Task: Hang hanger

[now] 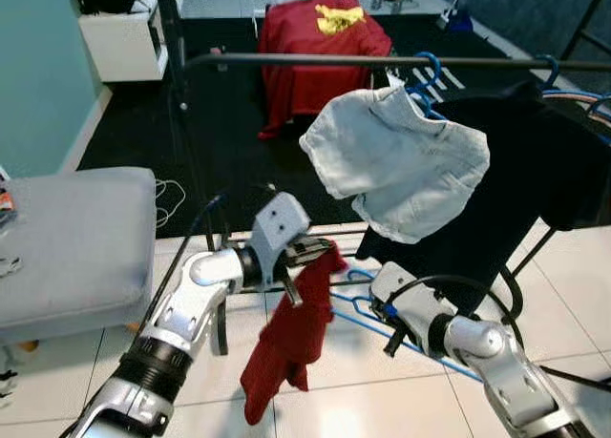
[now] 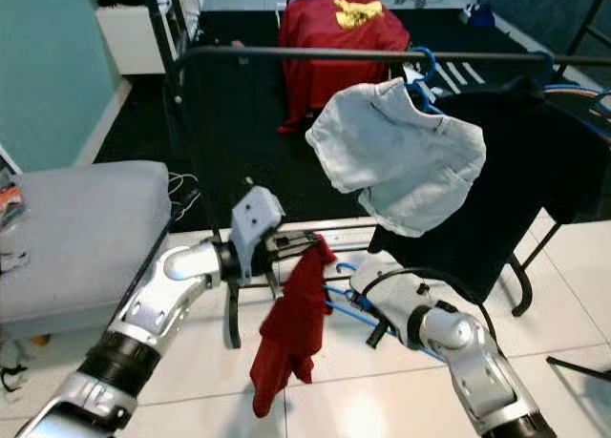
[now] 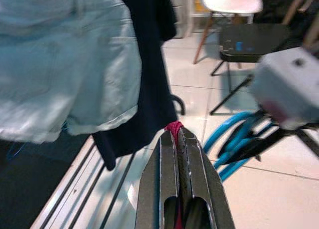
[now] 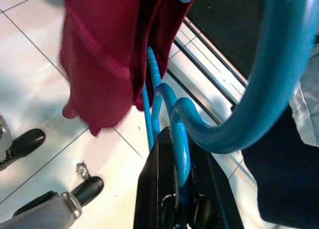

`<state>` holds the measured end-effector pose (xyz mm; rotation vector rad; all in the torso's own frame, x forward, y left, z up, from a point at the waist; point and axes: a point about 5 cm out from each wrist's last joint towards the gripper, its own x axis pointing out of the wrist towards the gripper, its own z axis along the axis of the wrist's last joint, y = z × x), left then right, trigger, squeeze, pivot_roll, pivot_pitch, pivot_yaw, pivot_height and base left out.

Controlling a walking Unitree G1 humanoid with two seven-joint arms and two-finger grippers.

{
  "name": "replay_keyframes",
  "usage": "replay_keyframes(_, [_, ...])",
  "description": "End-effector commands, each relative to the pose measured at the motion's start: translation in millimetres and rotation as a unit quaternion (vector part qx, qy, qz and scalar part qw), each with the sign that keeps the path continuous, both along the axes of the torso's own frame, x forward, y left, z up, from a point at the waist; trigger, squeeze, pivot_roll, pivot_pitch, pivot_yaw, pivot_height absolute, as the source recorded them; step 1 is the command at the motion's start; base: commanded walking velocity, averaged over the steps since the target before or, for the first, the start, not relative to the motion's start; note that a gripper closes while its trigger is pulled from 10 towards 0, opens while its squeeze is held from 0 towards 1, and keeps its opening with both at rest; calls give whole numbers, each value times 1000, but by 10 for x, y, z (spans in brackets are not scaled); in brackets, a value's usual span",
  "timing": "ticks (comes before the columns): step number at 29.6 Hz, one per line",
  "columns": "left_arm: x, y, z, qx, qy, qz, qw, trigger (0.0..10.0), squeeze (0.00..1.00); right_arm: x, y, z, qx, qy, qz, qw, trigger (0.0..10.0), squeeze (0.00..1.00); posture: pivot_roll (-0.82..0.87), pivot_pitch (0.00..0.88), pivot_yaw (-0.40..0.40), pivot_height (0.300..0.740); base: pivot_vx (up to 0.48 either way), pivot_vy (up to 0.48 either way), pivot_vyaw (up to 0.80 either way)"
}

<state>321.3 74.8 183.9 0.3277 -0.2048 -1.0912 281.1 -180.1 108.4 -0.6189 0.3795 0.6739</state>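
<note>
- A blue plastic hanger (image 1: 368,309) is held low in front of the clothes rack, above the white tiled floor (image 1: 344,400), its hook curving large across the right wrist view.
- The right gripper (image 4: 180,154) has its jaws clamped on the blue hanger's stem, just below the hook.
- A dark red garment (image 1: 291,338) droops from the left gripper towards the floor.
- The left gripper (image 3: 178,139) has its jaws pressed together on a pinch of the red garment's top edge, just beside the hanger.
- Behind both arms, the black rack rail (image 1: 315,62) runs across the scene, carrying a pale blue denim garment (image 1: 401,161) on another blue hanger and, to its right, a black garment (image 1: 520,171).
- A grey cushioned seat (image 1: 72,238) sits to the robot's left; a red cloth with a yellow print (image 1: 320,47) lies draped further back on the dark carpet.
</note>
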Motion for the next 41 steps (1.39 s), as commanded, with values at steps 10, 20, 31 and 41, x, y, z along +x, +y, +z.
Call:
replay_keyframes(10, [-111, -23, -49, 24, 18, -43, 999, 10000, 0, -14, -45, -78, 14, 13, -18, 1000, 10000, 0, -79, 131, -5, 740, 0, 0, 0])
replay_keyframes(20, [-126, -35, 55, 5, 17, -42, 999, 10000, 0, -13, -113, -284, 92, 61, -107, 988, 10000, 0, -82, 134, -5, 740, 0, 0, 0])
replay_keyframes(31, [-146, -52, 262, -44, 4, -64, 997, 10000, 0, -195, -147, -716, 237, 196, -221, 925, 10000, 0, -83, 136, -3, 740, 0, 0, 0])
replay_keyframes(41, [-221, -116, 181, 4, -7, -78, 997, 10000, 0, -72, -179, -590, 272, 175, -240, 915, 10000, 0, -82, 140, -8, 740, 0, 0, 0])
